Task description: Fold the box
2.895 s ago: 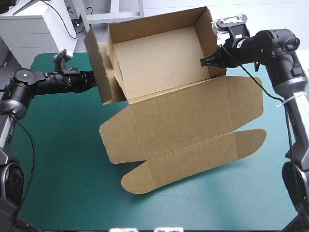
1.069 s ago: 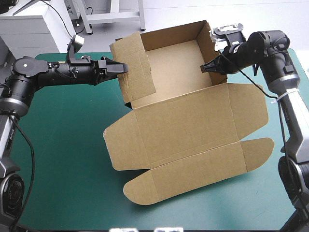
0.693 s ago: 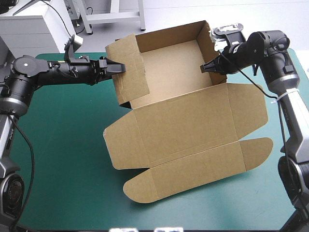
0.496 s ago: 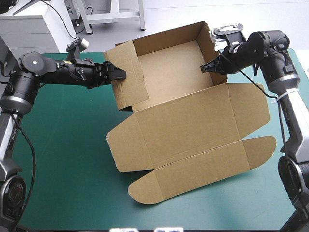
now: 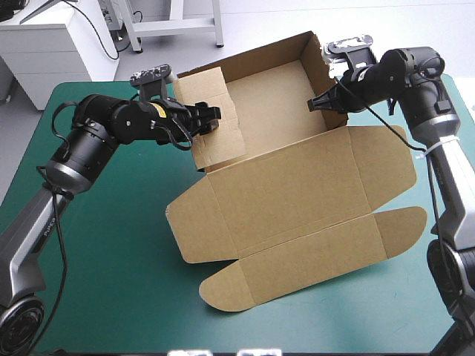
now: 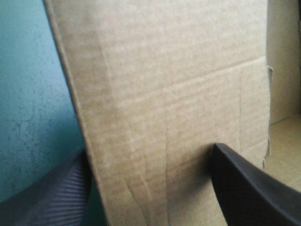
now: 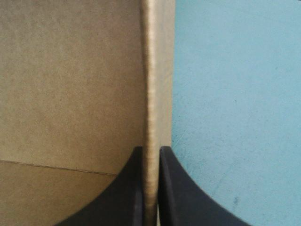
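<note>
The brown box (image 5: pixel 297 193) lies mid-table as an open tray (image 5: pixel 274 96) at the far side, with its lid and tuck flap flat toward the front. My left gripper (image 5: pixel 210 119) is open at the tray's left wall (image 5: pixel 215 126), which leans inward. In the left wrist view one black finger (image 6: pixel 244 188) lies over the wall's face (image 6: pixel 178 84) and the other finger (image 6: pixel 51 193) stands beyond its edge. My right gripper (image 5: pixel 315 104) is shut on the tray's right wall (image 5: pixel 320 74). Seen from the right wrist, the gripper (image 7: pixel 150 153) pinches the wall's edge (image 7: pixel 150 70).
Teal-green cover (image 5: pixel 104 245) shows to the left of the box and along the table's front edge. The lid's rounded flaps (image 5: pixel 404 222) reach toward the right arm's side of the table.
My left arm has swung in toward the box and its gripper now sits over the left wall, which has tipped further inward. The box slid slightly right. The right gripper has kept its hold.
</note>
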Available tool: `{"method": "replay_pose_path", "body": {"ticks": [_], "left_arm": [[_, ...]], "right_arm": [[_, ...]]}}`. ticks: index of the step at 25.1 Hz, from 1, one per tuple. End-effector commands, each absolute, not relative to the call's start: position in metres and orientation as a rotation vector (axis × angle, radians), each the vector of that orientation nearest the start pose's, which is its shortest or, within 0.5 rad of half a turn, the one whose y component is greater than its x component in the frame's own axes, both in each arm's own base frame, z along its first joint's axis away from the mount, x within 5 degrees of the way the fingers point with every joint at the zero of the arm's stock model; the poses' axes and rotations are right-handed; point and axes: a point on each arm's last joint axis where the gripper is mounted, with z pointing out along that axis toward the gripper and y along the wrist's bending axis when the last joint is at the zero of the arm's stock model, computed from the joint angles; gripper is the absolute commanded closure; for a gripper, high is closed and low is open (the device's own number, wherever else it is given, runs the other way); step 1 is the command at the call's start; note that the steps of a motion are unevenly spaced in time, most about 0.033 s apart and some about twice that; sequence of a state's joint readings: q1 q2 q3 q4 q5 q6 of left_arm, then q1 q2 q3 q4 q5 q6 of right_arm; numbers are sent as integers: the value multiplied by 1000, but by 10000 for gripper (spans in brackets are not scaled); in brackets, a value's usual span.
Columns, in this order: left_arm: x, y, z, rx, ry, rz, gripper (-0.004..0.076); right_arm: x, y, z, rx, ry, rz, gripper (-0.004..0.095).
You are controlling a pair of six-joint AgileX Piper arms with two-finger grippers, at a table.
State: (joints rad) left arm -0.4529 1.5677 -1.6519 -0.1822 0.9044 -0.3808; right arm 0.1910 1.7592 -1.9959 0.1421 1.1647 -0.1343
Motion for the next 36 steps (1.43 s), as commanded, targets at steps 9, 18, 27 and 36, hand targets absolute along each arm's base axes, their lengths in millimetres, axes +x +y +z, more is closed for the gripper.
{"method": "replay_pose_path", "body": {"ticks": [9,18,27,36], "left_arm": [[303,-169,424,-82,2293,-542,219],[310,-168,417,-71,2298,-473,220],[308,-170,418,-114,2301,-524,271],[303,-165,435,-274,2205,-638,729]], "right_arm": [[330,117,484,-448,2134,265,925],[315,114,507,-447,2105,219,926],[316,111,505,-438,2122,167,926],[318,102,503,-373,2157,62,926]]}}
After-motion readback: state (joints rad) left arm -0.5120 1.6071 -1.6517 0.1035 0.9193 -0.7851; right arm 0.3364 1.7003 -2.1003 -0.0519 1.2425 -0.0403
